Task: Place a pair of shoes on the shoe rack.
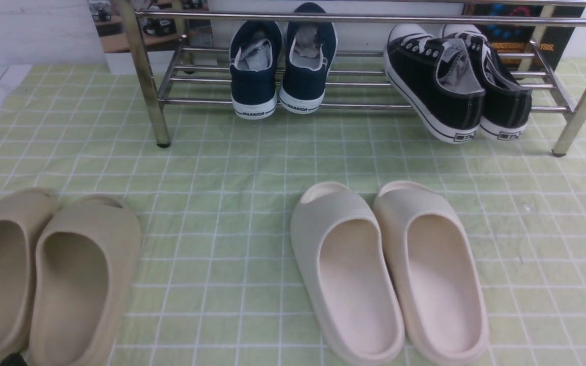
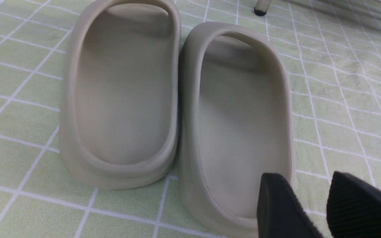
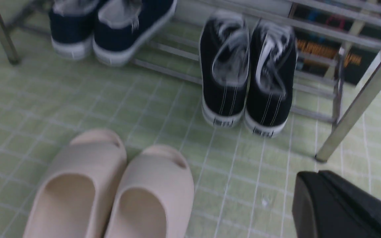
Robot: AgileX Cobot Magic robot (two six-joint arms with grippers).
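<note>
The two black canvas sneakers [image 1: 435, 81] [image 1: 501, 89] rest on the lower bars of the chrome shoe rack [image 1: 374, 19] at its right end. Their toes point away from me and their heels overhang the front bar, hanging above the cloth. They also show, blurred, in the right wrist view [image 3: 225, 66] [image 3: 271, 69], beside a rack leg [image 3: 359, 99]. My left gripper [image 2: 304, 178] is open and empty, low over the heel of a beige slide [image 2: 240, 125]. My right gripper [image 3: 313, 173] is shut and empty above the cloth, short of the rack's right front leg.
Two navy WARRIOR sneakers [image 1: 277, 66] sit on the same shelf, further left. Beige slides [image 1: 44, 274] lie front left and cream slides [image 1: 389, 269] lie front centre on the green checked cloth [image 1: 222, 168]. A dark box [image 1: 522, 40] stands behind the rack.
</note>
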